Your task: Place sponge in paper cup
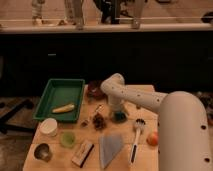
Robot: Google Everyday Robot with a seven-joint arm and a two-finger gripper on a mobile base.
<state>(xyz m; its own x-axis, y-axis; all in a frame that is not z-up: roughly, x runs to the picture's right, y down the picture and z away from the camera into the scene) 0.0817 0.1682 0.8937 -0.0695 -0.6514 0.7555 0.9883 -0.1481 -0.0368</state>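
Observation:
The sponge [120, 118] is a small dark teal pad lying near the middle of the wooden table [150, 97]. My gripper [117, 111] points down right over it, at or just above its top, and hides part of it. The paper cup [48, 126] is a short, wide white cup standing at the table's left side, well to the left of the gripper and below the green tray. The arm reaches in from the lower right and bends at an elbow [113, 84] above the sponge.
A green tray [56, 90] holding a yellow oblong item [63, 108] sits at the back left. Also on the table are a dark red bowl [95, 89], a dark clump [98, 120], a green cup [67, 138], a metal cup [42, 151], a tan-and-black block [82, 152], a grey-blue cloth [110, 148], a white brush [136, 137] and an orange fruit [152, 138].

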